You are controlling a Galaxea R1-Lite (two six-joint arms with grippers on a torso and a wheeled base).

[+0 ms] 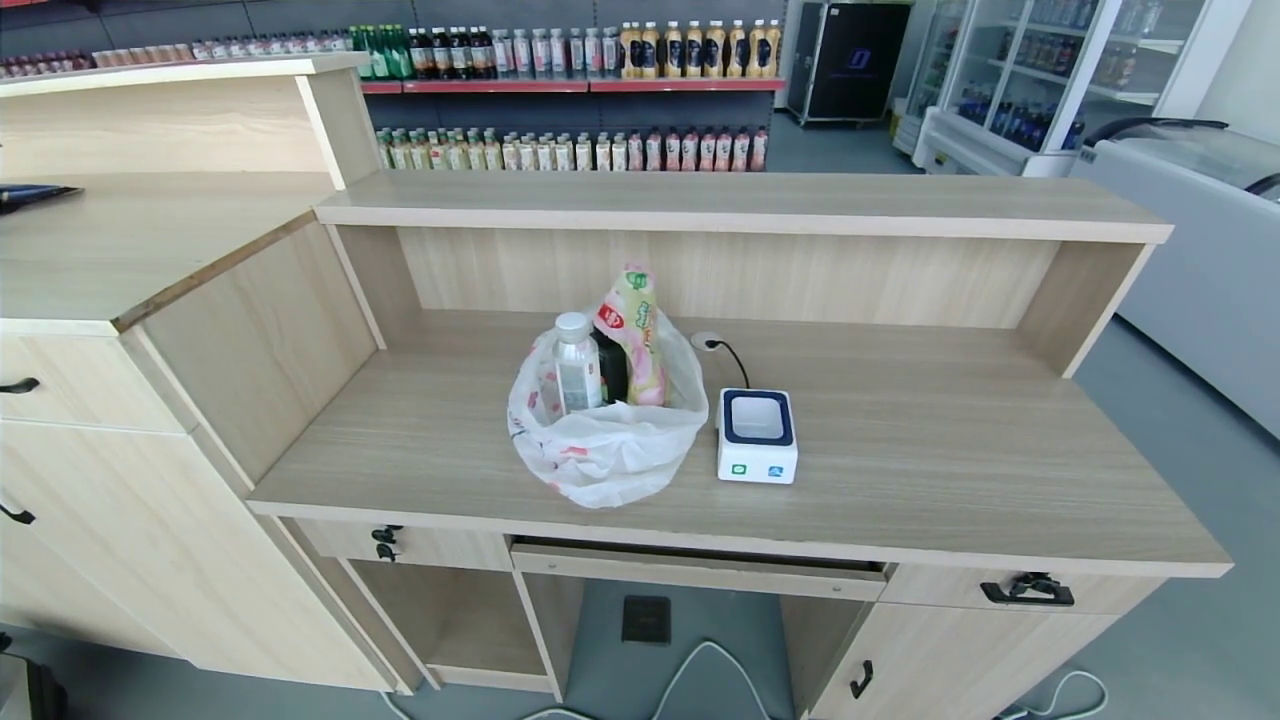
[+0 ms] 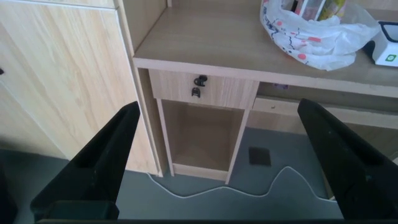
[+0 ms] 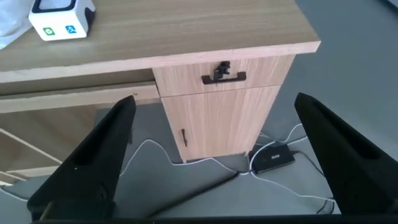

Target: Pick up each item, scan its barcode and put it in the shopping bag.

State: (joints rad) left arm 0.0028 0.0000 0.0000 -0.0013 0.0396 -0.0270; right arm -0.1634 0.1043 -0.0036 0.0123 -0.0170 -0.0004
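A white plastic shopping bag (image 1: 605, 440) stands on the wooden counter (image 1: 950, 470). It holds a clear bottle with a white cap (image 1: 576, 365), a dark bottle (image 1: 611, 368) and a pink and green snack packet (image 1: 632, 330). Just right of the bag sits the white scanner with a dark blue rim (image 1: 757, 434). My left gripper (image 2: 217, 165) hangs open below the counter's left front, over the floor, with the bag (image 2: 317, 37) above it. My right gripper (image 3: 214, 162) is open too, low before the right drawer, the scanner (image 3: 61, 18) up on the counter.
A raised shelf (image 1: 740, 205) runs along the counter's back, and a taller cabinet (image 1: 150, 330) walls off the left side. Drawers with black handles (image 1: 1030, 590) sit under the counter. Cables (image 3: 205, 168) lie on the floor. The scanner's cord goes to a grommet (image 1: 706, 342).
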